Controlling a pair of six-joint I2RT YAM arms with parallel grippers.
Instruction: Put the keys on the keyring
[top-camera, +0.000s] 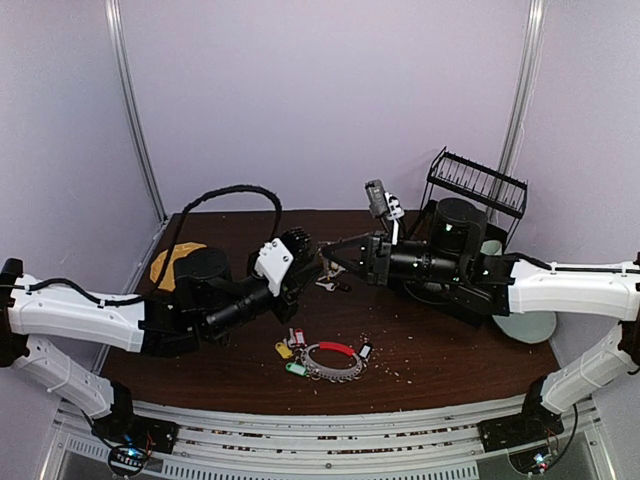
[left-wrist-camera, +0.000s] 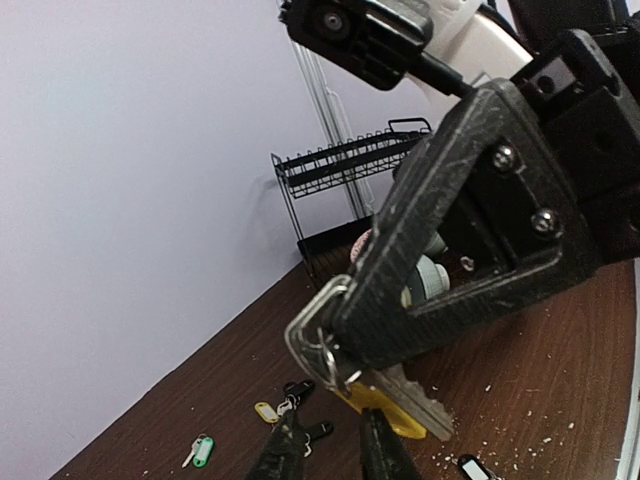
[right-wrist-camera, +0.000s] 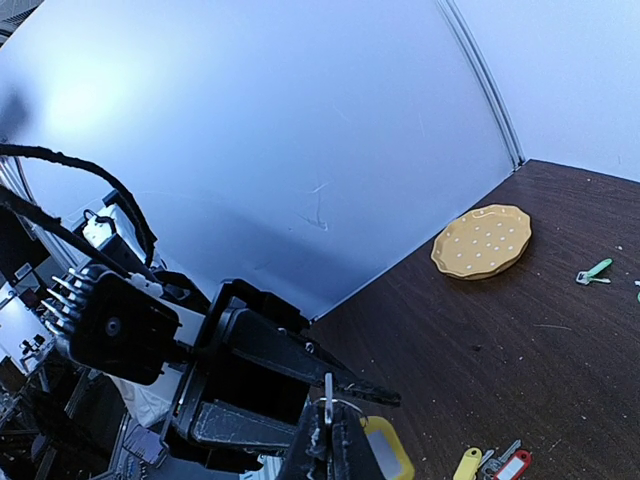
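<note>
- main risk: yellow key hangs only from the right gripper's pinch on its thin wire loop. A jolt or twist and it slips out, drops to the table, and lands away from the keyring.
- second risk: the grippers sit tip to tip. Any inward move I make could knock the fingers together or snag the loop.
- neither gripper holds the keyring. It lies flat at front-centre of the table, well below both grippers, with other keys just beside it. I reckon it needs lifting or opening before threading.
- left gripper: part-open, fingers just under the yellow tag. Nothing between them as far as I can tell, but the frame edge cuts them off.
- right gripper: clamped shut on the key's loop.
- pose: both arms reach inward, grippers roughly level in the air over mid-table, facing each other.
</note>
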